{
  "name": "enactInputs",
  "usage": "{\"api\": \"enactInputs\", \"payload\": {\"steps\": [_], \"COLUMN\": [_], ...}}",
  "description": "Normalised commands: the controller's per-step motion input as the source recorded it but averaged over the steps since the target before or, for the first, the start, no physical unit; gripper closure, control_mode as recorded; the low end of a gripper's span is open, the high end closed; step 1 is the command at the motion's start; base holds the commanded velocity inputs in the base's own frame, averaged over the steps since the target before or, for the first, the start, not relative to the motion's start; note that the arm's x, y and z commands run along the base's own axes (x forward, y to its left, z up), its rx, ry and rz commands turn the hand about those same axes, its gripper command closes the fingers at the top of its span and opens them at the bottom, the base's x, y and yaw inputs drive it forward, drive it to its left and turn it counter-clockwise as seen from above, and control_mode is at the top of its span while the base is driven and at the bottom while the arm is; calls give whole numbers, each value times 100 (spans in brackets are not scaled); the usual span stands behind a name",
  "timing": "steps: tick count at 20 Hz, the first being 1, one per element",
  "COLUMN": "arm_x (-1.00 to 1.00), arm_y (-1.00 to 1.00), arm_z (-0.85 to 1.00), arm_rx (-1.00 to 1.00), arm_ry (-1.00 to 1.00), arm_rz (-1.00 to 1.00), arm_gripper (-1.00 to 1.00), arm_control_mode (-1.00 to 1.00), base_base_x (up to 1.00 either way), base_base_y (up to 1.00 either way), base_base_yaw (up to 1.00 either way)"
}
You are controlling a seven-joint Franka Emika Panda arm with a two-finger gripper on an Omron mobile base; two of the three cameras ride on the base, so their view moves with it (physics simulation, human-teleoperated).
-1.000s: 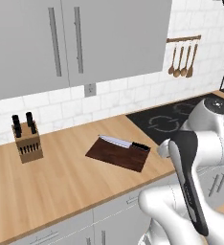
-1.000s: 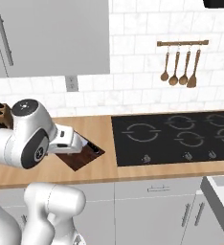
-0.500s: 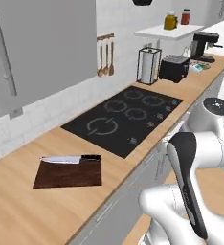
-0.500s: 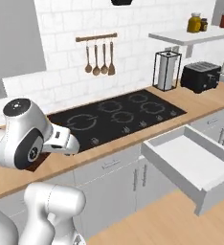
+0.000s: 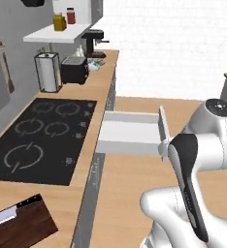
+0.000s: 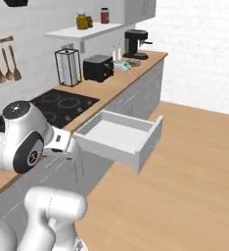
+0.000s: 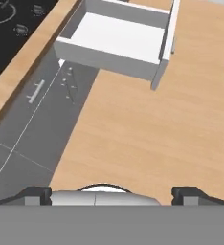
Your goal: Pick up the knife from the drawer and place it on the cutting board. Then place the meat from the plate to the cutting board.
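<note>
Between the fingertips: nothing. The gripper (image 7: 113, 195) has its jaws spread wide and hangs over bare wooden floor (image 7: 147, 134), beside the grey cabinet fronts (image 7: 32, 119).

Change since a second ago: both base views have swung away from the knife block and along the counter. That is the base turning, not the objects moving. The cutting board (image 5: 23, 230) sits well apart from the gripper, past the near end of the hob. The knife (image 5: 6, 216) lies flat on it, blade pale against the dark wood.

Reading: the knife step looks done. The meat transfer remains, and the turn is probably the search for the plate.

Ahead of the gripper, the drawer (image 7: 118, 40) stands pulled out from the cabinet run, its white floor bare.

Beyond the drawer, to one side, is the black hob (image 5: 38, 140), set in a light wood counter (image 5: 98, 97).

Farther along the counter are a paper-towel holder (image 6: 67, 67), a toaster (image 6: 98, 67) and a coffee machine (image 6: 136, 43). A shelf (image 6: 72, 33) above them carries jars. White brick wall closes the far side.
</note>
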Motion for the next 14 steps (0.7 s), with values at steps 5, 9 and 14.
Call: {"api": "enactInputs", "payload": {"steps": [5, 9, 14], "arm_x": [0, 0, 0], "arm_y": [0, 0, 0], "arm_z": [0, 0, 0], "arm_rx": [0, 0, 0], "arm_ry": [0, 0, 0], "arm_rz": [0, 0, 0], "arm_gripper": [-100, -100, -100], "arm_control_mode": [100, 100, 100], "base_base_x": [0, 11, 45], "base_base_y": [-49, -100, -77], "base_base_yaw": [-84, -62, -13]}}
